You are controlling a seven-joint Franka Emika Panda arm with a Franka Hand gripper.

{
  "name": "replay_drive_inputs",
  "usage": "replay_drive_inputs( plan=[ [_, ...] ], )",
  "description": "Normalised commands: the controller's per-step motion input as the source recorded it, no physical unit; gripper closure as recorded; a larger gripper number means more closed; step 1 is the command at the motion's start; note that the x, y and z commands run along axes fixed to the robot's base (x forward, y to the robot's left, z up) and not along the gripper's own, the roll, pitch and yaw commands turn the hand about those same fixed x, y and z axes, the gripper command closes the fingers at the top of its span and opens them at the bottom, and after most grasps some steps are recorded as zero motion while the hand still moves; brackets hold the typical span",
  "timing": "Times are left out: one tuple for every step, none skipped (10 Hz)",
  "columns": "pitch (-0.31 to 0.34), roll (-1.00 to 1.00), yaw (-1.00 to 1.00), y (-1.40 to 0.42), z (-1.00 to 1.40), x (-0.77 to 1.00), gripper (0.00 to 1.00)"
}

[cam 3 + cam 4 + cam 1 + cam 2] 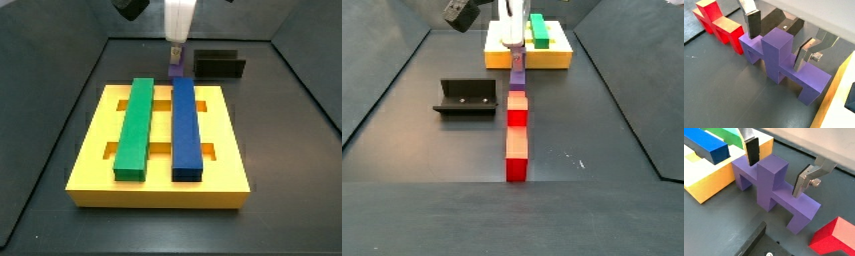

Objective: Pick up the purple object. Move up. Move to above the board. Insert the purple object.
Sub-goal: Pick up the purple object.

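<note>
Gripper [781,165] astride the purple object [774,190], jaws open.
One finger [751,24] and its partner stand either side of the raised stub, not touching it. The purple object rests on the floor between the board [549,55] and a red piece [516,130], just beside each. A green bar [135,125] and a blue bar [186,127] lie in the board. The fixture [466,98] stands apart.

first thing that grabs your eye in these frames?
The gripper is down over the purple object on the dark floor, its jaws straddling the raised middle stub with gaps on both sides. Behind it in a side view sits the big yellow board, a green bar and blue bar already slotted in.
</note>
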Motion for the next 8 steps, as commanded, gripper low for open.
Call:
replay_drive_inputs(
  plan=[
    [0.0,0.0,0.0,0.0,0.0,0.0,1.0],
    [0.0,0.0,0.0,0.0,0.0,0.0,1.0],
    [0.0,0.0,0.0,0.0,0.0,0.0,1.0],
    [0.0,0.0,0.0,0.0,0.0,0.0,1.0],
    [0.0,0.0,0.0,0.0,0.0,0.0,1.0],
    [0.0,0.0,0.0,0.0,0.0,0.0,1.0],
    [0.0,0.0,0.0,0.0,0.0,0.0,1.0],
    [0.0,0.0,0.0,0.0,0.0,0.0,1.0]
  ],
)
